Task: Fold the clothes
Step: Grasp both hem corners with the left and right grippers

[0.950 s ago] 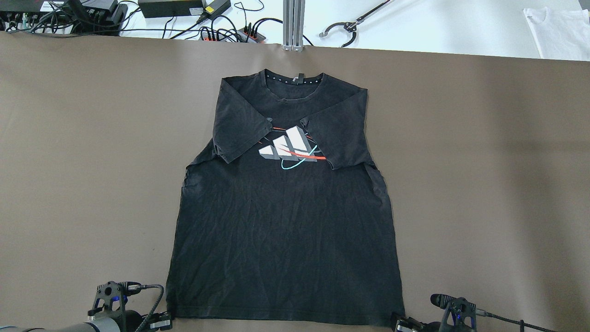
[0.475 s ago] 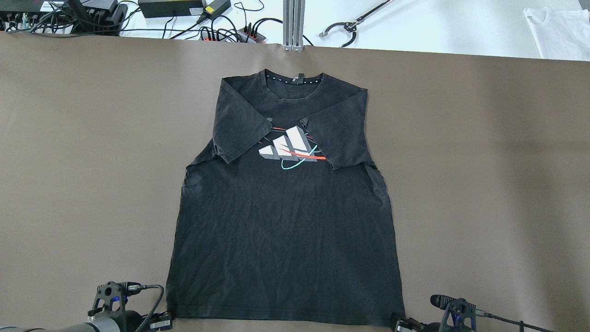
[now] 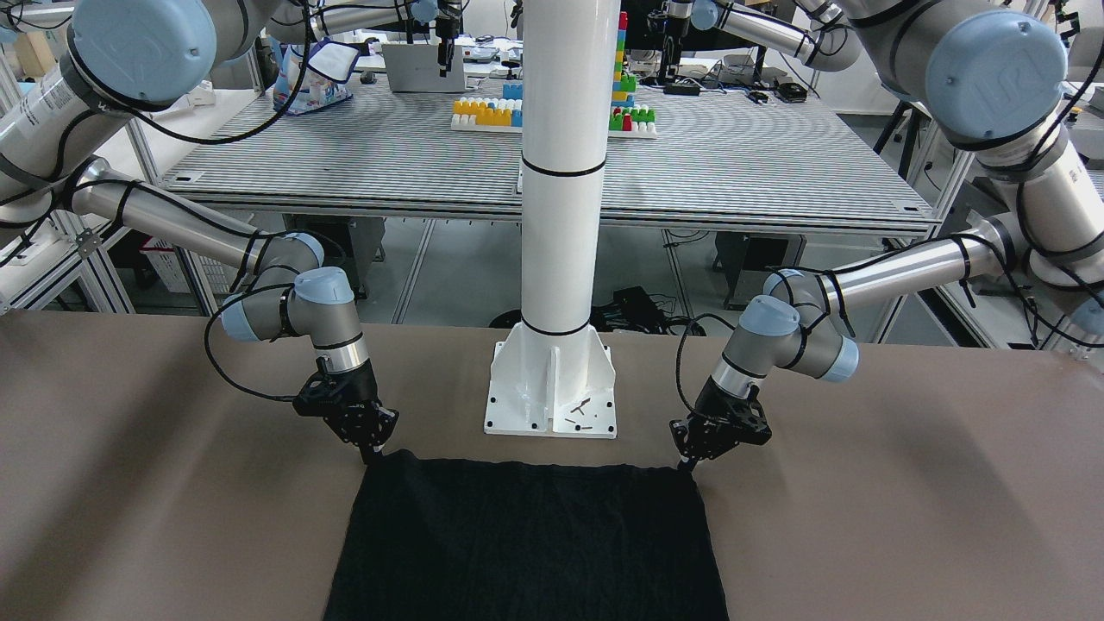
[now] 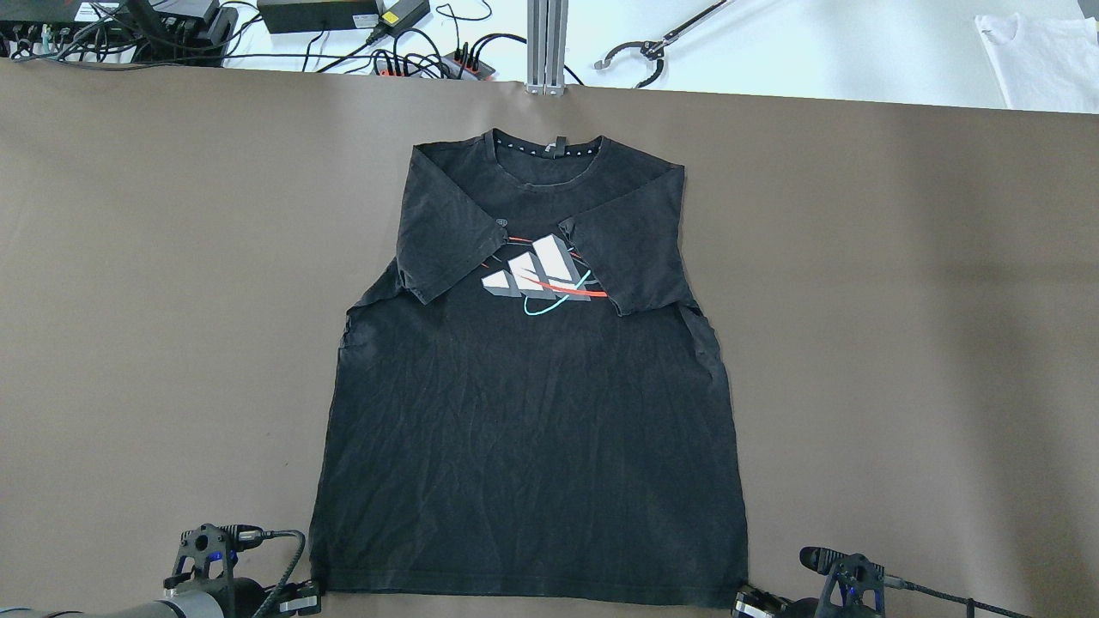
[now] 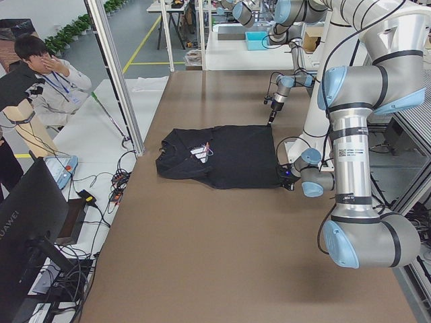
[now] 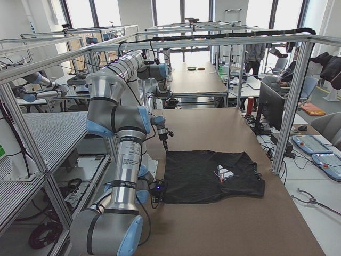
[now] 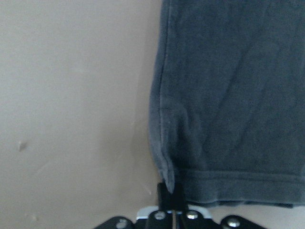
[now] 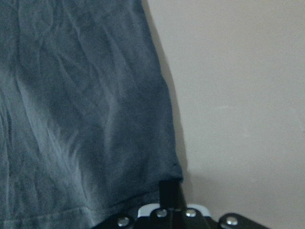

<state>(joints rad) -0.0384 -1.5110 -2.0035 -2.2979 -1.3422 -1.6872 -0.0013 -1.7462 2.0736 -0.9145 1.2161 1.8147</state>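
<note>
Overhead: black shirt [image 4: 528, 412] flat on bench [image 4: 154, 300] centre, open bench both sides; sleeves [image 4: 446, 232] folded in, white red-striped print [image 4: 543, 273] up.
Left wrist: left tool [image 7: 170, 193] pinches near hem corner.
Right wrist: right tool [image 8: 170, 191] pinches other corner.

A white pole [image 3: 561, 172] on a flat white base [image 3: 552, 392] stands between the left claw [image 3: 690, 461] and the right claw [image 3: 373, 453], a little behind them. A brown table cover [image 4: 129, 300] lies under both claws. Far ahead of them, past the brown edge — black power boxes [image 4: 318, 13], wires [image 4: 429, 64], a long grabber tool [image 4: 657, 47], and a white cloth [image 4: 1039, 60] on the right claw's side. Bright toy blocks [image 3: 487, 110] sit behind the pole.
</note>
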